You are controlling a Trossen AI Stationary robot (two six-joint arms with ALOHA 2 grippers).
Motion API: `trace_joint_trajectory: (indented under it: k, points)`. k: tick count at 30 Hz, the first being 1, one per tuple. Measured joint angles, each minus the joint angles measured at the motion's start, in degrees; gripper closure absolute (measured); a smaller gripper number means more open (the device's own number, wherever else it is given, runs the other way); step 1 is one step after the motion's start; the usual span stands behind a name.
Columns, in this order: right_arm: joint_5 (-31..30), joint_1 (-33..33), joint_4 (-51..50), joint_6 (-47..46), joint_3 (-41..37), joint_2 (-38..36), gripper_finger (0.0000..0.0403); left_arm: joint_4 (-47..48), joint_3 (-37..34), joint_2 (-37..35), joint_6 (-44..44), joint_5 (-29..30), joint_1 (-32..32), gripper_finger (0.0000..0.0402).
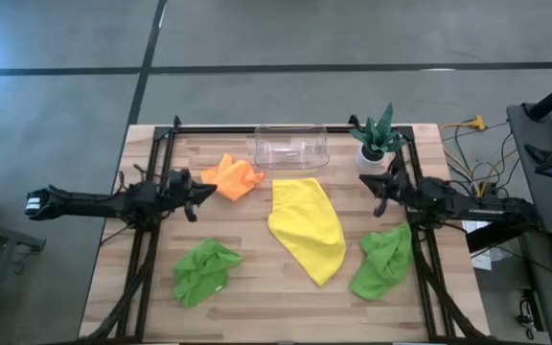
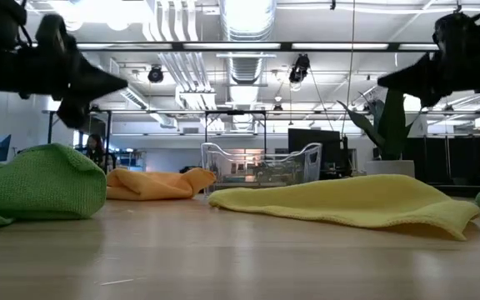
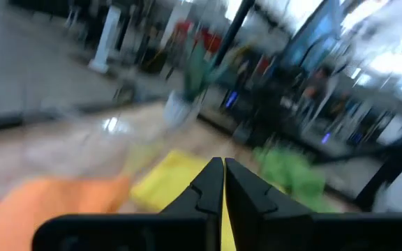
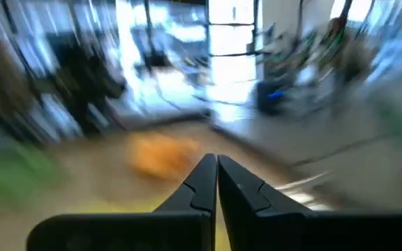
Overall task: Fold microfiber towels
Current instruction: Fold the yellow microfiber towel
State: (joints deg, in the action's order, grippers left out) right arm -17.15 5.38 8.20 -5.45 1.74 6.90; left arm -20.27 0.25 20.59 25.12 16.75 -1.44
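A yellow towel (image 1: 307, 228) lies spread in the middle of the table. An orange towel (image 1: 233, 176) lies crumpled at the far left. One lime green towel (image 1: 203, 271) lies bunched at the near left, another (image 1: 383, 261) at the near right. My left gripper (image 1: 209, 191) hovers shut above the table's left side, beside the orange towel, touching nothing. My right gripper (image 1: 365, 181) hovers shut at the right side, near the plant pot. In the wrist views both grippers (image 3: 223, 164) (image 4: 215, 162) show their fingers together with nothing between them.
A clear plastic bin (image 1: 290, 147) stands at the table's far edge, in the middle. A spiky green plant in a white pot (image 1: 376, 142) stands at the far right corner. Black frame rails (image 1: 156, 182) run along both sides. Cables lie off the table to the right.
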Motion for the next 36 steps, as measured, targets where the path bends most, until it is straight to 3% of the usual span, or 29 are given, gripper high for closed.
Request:
trace_joint_trajectory:
  k: [4, 7, 11, 14, 17, 21, 24, 30, 36]
  points:
    - [0.6, 0.0, 5.9, -26.9, 0.0, 0.0, 0.0394, -10.9, 0.0, 0.0, 0.0, 0.0, 0.0, 0.0402]
    - [0.5, 0.0, 11.7, -35.4, 0.0, 0.0, 0.0394, -19.8, 0.0, 0.0, 0.0, 0.0, 0.0, 0.0402]
    - [-0.5, 0.0, 26.1, -31.0, 0.0, 0.5, 0.0394, -33.6, 0.0, 0.1, -5.6, 0.0, 0.0, 0.0402]
    - [4.6, 0.0, 39.4, -18.0, 0.0, 1.6, 0.0394, -45.3, 0.2, 0.7, -13.0, -0.6, 0.0, 0.0402]
    - [10.3, 0.0, 46.6, -8.6, 2.0, 3.0, 0.0394, -48.0, 3.0, 1.6, -16.5, -5.7, 0.0, 0.0402]
    - [11.6, 0.0, 37.5, -4.1, 8.9, 6.7, 0.0394, -41.6, 10.5, 5.0, -18.8, -20.1, 0.0, 0.0402]
    - [17.5, 0.0, 30.6, 3.4, 15.3, 13.8, 0.0394, -35.5, 17.0, 10.2, -23.1, -27.9, 0.1, 0.0402]
    - [33.5, 0.0, 19.3, 13.4, 27.9, 31.9, 0.0394, -26.2, 27.6, 25.3, -34.8, -28.7, 0.6, 0.0402]
    - [36.6, 0.0, -12.3, 27.7, 38.8, 44.7, 0.0394, -24.8, 30.2, 38.7, -45.9, -26.3, 3.6, 0.0402]
